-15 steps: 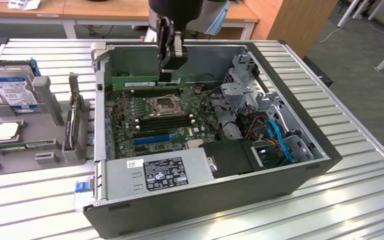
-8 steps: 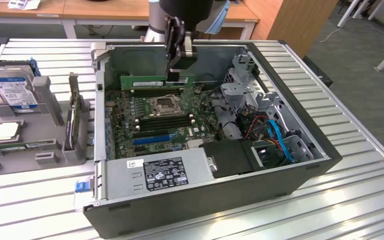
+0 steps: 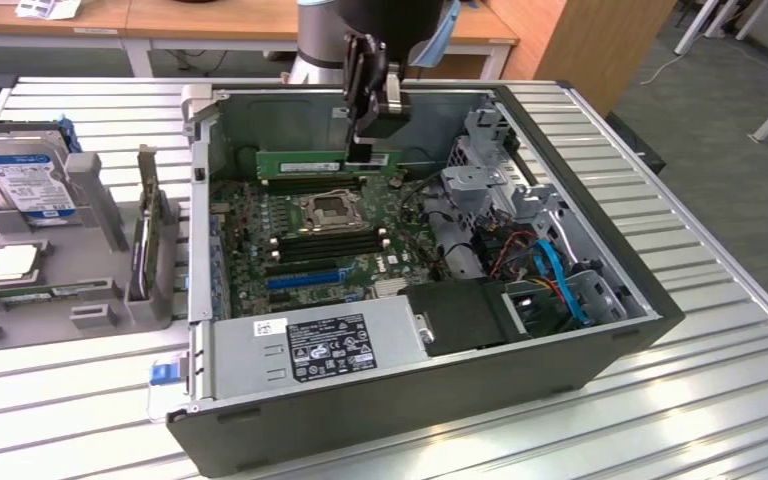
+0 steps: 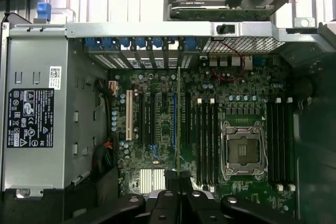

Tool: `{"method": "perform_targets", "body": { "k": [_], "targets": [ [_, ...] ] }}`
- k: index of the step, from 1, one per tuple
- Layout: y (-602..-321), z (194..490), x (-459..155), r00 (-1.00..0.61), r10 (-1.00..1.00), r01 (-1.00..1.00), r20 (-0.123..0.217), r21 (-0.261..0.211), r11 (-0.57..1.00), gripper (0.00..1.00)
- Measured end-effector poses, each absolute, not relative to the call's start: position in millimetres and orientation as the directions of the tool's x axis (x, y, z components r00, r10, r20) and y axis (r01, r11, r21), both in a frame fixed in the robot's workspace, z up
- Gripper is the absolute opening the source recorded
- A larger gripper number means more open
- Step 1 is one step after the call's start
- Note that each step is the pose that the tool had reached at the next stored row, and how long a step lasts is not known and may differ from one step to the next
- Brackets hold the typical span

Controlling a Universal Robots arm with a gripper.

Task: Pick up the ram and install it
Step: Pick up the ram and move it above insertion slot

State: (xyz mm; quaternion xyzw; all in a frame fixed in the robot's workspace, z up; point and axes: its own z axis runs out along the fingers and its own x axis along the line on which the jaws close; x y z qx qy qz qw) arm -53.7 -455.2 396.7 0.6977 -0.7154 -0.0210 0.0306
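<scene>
My hand (image 3: 369, 142) grips one end of the ram (image 3: 307, 163). The ram hangs level inside the open computer case (image 3: 491, 400), near the processor socket (image 3: 328, 210).

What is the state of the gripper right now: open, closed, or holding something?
Gripper: closed, holding the ram.

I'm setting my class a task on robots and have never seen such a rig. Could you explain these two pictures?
A robot arm's gripper hangs over an open computer case lying on a slatted metal table. One picture comes from a camera off the arm; the other from a camera on its wrist, looking down at the motherboard. The gripper is shut on the ram, a thin green memory stick held above the board. Beside the case, a grey rack holds a hard drive.
</scene>
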Motion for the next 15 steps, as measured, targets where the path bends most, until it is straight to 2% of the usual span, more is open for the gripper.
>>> {"method": "perform_targets", "body": {
  "k": [15],
  "targets": [
    [-455.2, 396.7, -53.7, 0.008, -1.000, -0.998, 0.012, 0.059, -0.007, 0.12]
  ]
}}
